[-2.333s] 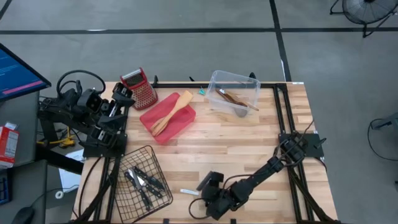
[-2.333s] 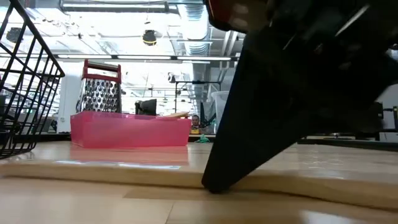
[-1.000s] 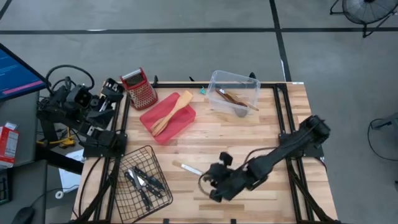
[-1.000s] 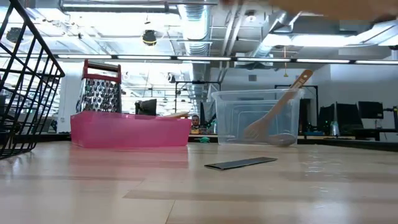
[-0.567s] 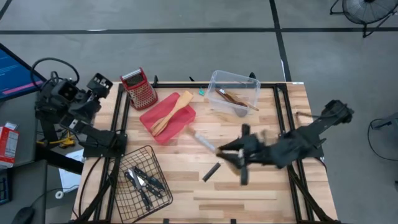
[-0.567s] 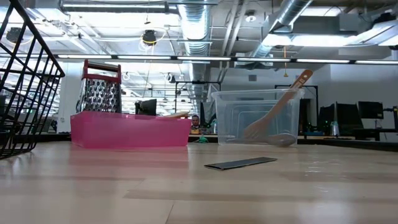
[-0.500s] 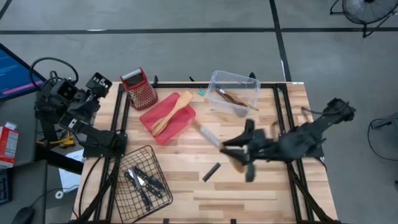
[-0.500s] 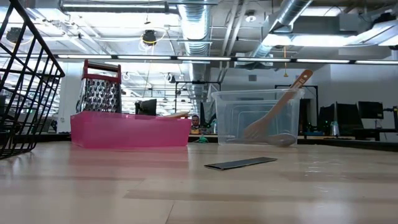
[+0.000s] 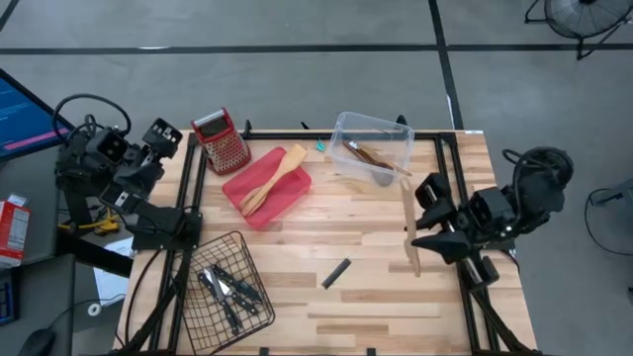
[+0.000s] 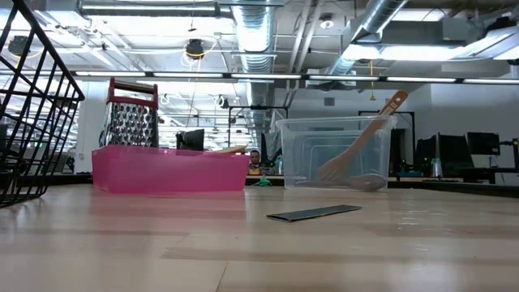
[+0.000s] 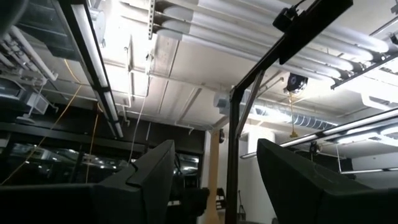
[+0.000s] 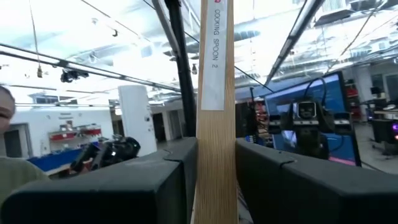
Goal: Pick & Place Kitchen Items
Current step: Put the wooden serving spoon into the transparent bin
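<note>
While the right claw (image 9: 420, 229) hangs over the right side of the bench (image 9: 376, 307), its two dark fingers (image 12: 112, 186) are clamped on a wooden cooking spoon (image 9: 408, 229), whose flat handle stands up between them in the right wrist view and carries a white label. From above, the spoon is seen held high over the bench's right side, just below the clear plastic bin (image 9: 373, 148).

That bin sits at the far edge and has more wooden utensils (image 9: 374, 156) leaning inside it; in the low view one of them pokes up past the rim. Left of it, the red tray (image 9: 267, 188) holds two light wooden spatulas (image 9: 274, 176), and the red-topped grater (image 9: 224, 142) stands just beside the tray at the far left corner.

At the near left, the black wire basket (image 9: 227, 282) holds several black-handled knives (image 9: 229, 288). A small dark flat piece (image 9: 336, 274) lies alone on the bare wood near the middle.

Off the bench's left edge, the left claw (image 9: 161, 136) is raised and pointing up toward the ceiling, its fingers (image 11: 143, 180) apart with nothing between them.
</note>
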Controlling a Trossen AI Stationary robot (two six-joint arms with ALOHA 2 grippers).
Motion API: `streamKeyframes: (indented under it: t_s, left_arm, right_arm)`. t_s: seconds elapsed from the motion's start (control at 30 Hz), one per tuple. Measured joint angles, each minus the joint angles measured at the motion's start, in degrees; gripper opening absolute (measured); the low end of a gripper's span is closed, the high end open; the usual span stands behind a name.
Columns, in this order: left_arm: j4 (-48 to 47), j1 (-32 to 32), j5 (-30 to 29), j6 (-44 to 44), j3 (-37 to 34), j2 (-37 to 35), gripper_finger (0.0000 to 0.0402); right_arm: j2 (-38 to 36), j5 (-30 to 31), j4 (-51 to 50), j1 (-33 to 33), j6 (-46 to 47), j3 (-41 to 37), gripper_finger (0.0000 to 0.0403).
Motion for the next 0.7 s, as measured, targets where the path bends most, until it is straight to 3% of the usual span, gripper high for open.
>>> streamKeyframes:
  t_s: [0.37,0.7]
  left_arm:
    - [-1.05,0.00,-0.17,0.00,0.00,0.00,0.0209]
    - [-13.21,0.00,-1.59,-0.02,0.00,1.08,0.0209]
  right_arm:
    - [0.05,0.25,-0.38,-0.08,-1.20,0.00,0.0093]
    - [1.25,22.70,-5.99,-1.89,-8.11,0.02,0.0093]
